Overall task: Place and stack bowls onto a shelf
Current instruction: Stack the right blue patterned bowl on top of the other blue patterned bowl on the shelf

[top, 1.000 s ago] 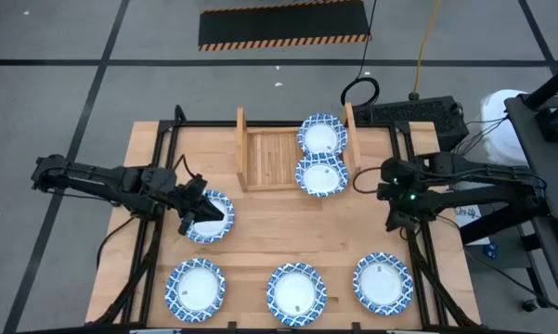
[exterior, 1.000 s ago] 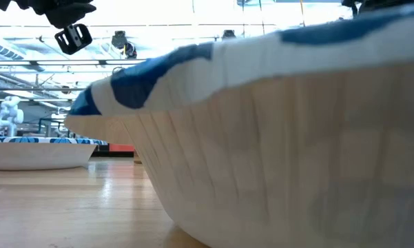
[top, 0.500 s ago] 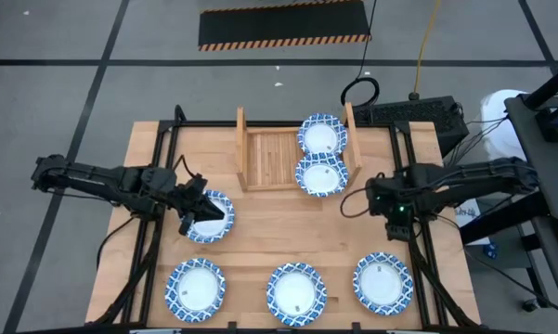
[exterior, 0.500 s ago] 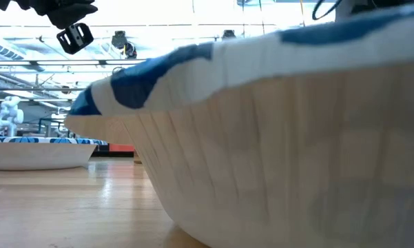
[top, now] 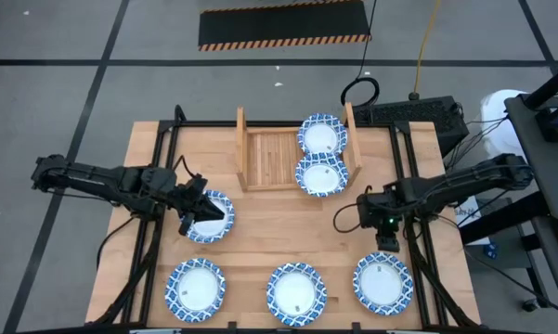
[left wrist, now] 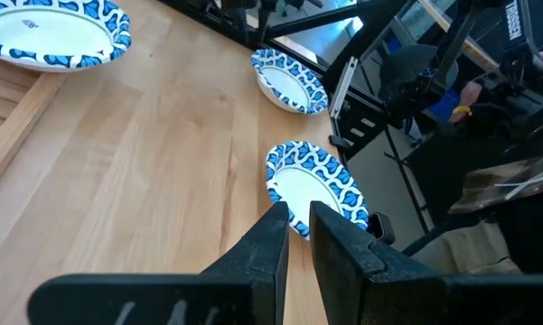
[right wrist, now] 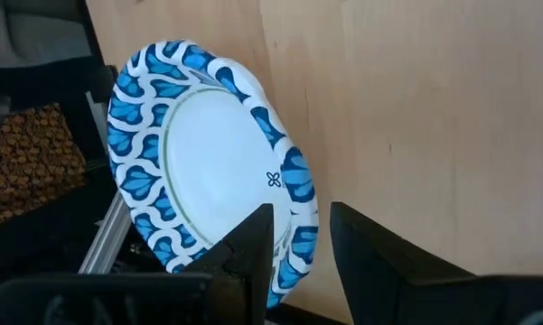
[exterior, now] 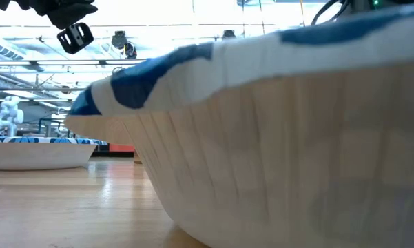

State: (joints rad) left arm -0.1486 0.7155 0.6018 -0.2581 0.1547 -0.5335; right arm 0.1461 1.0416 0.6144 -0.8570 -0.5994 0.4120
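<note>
Right end effector has come down and towards the front and now hangs just above the front-right bowl; the left end effector hasn't budged. From the high view, that left one sits over the left-hand bowl, two bowls rest on the shelf at its right side, and three line the front of the tabletop. Down at the low view, one bowl's wall fills nearly everything, another bowl off to the left. Left wrist view: fingers narrow, tips well clear of the bowl in view, not gripping it. Right wrist view: fingers parted, still above and short of the rim of a bowl, not clamped.
</note>
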